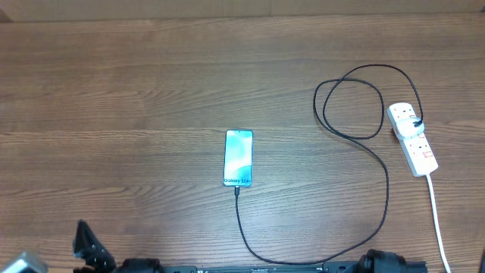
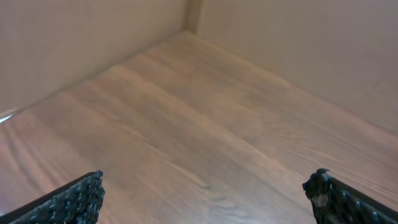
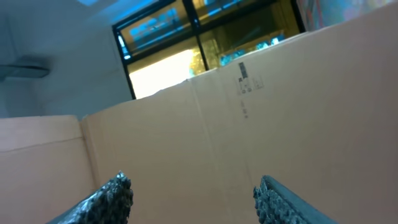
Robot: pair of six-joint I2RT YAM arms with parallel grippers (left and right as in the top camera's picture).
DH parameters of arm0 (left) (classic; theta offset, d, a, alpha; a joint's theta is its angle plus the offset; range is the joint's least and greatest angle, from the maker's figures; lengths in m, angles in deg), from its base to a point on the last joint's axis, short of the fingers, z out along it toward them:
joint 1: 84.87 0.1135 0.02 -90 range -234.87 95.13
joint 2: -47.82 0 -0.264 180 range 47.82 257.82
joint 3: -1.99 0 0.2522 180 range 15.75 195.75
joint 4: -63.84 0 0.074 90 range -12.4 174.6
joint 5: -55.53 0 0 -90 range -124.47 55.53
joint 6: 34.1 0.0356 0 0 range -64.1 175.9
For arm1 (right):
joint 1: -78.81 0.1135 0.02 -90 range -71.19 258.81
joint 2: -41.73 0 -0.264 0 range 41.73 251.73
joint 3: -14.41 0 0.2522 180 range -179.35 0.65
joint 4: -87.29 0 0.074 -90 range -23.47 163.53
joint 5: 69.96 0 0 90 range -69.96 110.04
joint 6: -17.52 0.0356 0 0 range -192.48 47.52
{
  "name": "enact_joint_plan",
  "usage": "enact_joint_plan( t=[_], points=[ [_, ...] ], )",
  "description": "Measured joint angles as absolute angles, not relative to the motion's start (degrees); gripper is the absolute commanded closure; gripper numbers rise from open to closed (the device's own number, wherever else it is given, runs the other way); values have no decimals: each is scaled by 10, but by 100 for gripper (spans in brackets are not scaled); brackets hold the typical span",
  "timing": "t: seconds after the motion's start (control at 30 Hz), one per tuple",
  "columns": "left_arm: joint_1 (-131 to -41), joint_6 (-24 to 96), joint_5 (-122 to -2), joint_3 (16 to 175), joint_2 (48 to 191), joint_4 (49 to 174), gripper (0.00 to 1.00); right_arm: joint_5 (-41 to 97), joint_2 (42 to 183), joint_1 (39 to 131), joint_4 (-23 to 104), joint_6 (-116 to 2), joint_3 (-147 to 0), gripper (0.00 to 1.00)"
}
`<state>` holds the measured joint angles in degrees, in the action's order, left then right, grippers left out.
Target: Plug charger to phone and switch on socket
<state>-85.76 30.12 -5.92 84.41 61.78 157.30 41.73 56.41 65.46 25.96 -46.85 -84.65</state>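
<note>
The phone (image 1: 238, 158) lies flat at the table's middle, its blue-cyan screen up. The charger cable (image 1: 386, 189) meets the phone's bottom edge with its tip (image 1: 237, 189), runs along the front edge, rises on the right, loops, and ends in a black plug on the socket (image 1: 411, 138). The socket is a white strip with red switches at the far right. My left gripper (image 2: 208, 180) is open and empty over bare wood. My right gripper (image 3: 193, 183) is open and empty, facing a cardboard wall. Neither wrist view shows the phone, cable or socket.
The socket's white lead (image 1: 438, 220) runs to the front edge at the right. Cardboard walls (image 2: 298, 43) stand round the wooden table (image 1: 136, 114). Part of the left arm (image 1: 89, 250) shows at the front left, and the right arm's base (image 1: 386, 264) at the front right.
</note>
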Motion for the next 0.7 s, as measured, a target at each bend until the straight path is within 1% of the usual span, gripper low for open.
enact_joint_plan(
  t=[0.17,0.3,0.47,0.6,0.67,0.7],
  points=[
    [-825,301,-59,844,573,1613,1,422,514,679,252,-470,-844,33],
    [-817,301,-59,844,546,1641,1,422,490,695,252,-478,-844,33],
    [-815,301,-59,844,518,1643,0,421,445,707,244,-491,-850,33],
    [-815,301,-59,844,503,1645,0,421,423,716,236,-506,-884,32],
    [-815,301,-59,844,500,1645,0,422,422,718,238,-515,-903,28],
    [-815,301,-59,844,498,1645,0,422,422,718,238,-518,-908,23]
  ],
)
